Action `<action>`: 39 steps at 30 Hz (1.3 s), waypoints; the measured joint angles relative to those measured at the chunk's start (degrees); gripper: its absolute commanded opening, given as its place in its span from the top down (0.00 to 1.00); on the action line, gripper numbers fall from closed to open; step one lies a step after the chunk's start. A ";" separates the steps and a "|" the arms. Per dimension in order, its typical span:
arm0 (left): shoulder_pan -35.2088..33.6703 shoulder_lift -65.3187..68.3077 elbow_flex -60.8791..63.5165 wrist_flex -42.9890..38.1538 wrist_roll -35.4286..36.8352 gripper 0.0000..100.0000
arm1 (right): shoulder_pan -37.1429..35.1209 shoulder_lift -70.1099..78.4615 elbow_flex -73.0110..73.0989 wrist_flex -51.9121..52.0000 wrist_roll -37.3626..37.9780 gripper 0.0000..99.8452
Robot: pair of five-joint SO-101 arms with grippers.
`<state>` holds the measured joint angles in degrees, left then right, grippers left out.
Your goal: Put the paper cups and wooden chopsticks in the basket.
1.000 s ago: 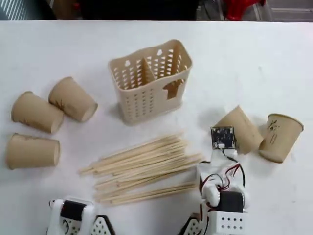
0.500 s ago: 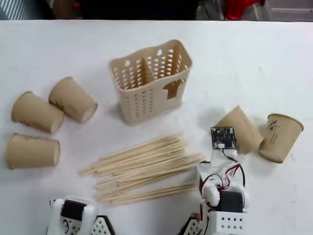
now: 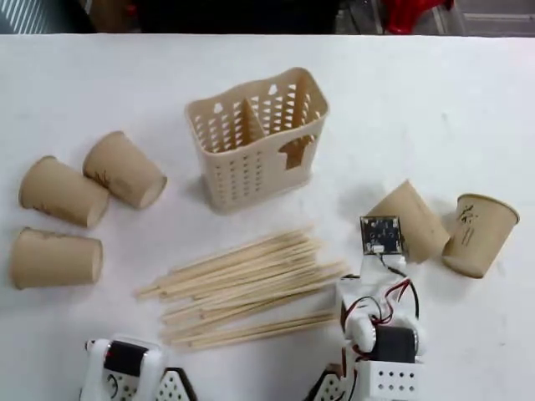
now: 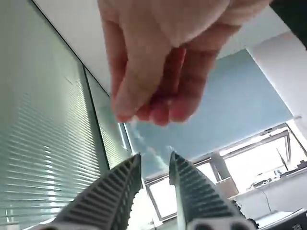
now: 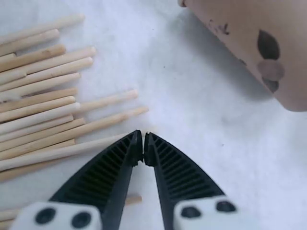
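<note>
Nothing has been shifted since the earlier frames: the basket (image 3: 259,138) stands mid-tabletop (image 3: 435,100), the wooden chopsticks (image 3: 251,284) are heaped toward the near edge, and paper cups (image 3: 63,192) are found by the left and right edges. The right gripper (image 5: 144,141) is pressed together, empty, beside the chopstick ends; the left gripper (image 4: 154,160) is held slightly spread. One right-hand cup (image 3: 418,213) is partly covered by the right arm (image 3: 380,334).

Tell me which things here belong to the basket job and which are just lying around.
Part of the job:
basket
wooden chopsticks, piled on the table
paper cups: three left of the basket, two to its right

Not part of it:
red object beyond the far edge
table, just the surface
</note>
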<state>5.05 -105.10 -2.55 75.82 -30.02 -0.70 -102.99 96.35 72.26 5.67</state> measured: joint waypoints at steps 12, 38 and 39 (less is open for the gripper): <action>0.18 0.00 0.00 2.55 0.00 0.89 | 0.00 0.00 0.00 0.00 0.00 0.98; -17.76 70.77 14.42 4.66 4.13 0.89 | 0.00 0.00 0.00 0.00 0.00 0.98; -17.76 75.96 12.57 6.24 4.13 0.89 | 0.00 0.00 0.00 0.00 0.00 0.98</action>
<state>-12.70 -29.14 10.02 82.07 -25.89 -0.70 -102.99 96.35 72.26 5.67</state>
